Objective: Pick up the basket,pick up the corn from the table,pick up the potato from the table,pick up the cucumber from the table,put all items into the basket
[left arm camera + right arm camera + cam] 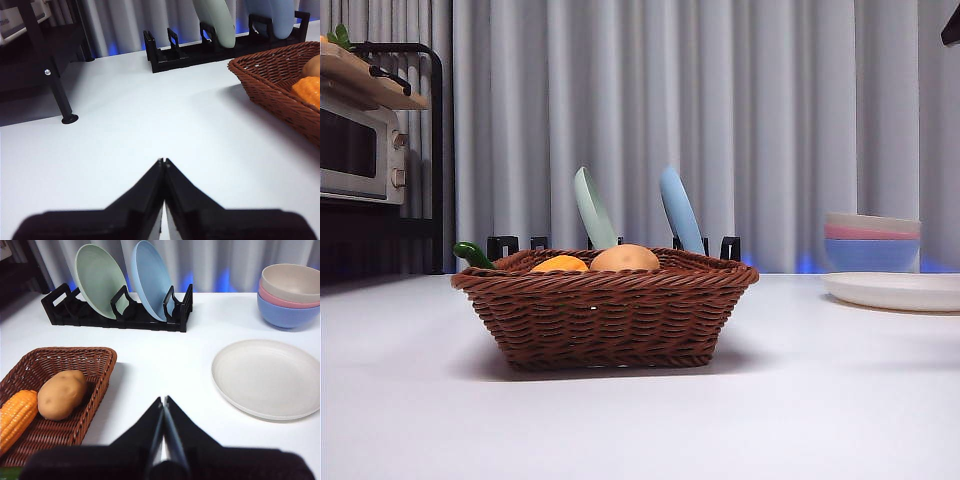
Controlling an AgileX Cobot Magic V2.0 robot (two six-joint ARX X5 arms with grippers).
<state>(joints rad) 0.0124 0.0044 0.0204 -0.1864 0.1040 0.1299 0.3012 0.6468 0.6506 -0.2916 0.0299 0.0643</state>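
The brown wicker basket stands on the white table in the middle of the front view. The orange corn and the tan potato lie in it side by side. The dark green cucumber pokes out over the basket's left rim. In the right wrist view the basket holds the potato and the corn. My right gripper is shut and empty, above the table beside the basket. My left gripper is shut and empty over bare table, with the basket and the corn off to its side.
A black dish rack behind the basket holds a pale green plate and a blue plate. A white plate and stacked bowls are at the right. A microwave sits on a black shelf at the left.
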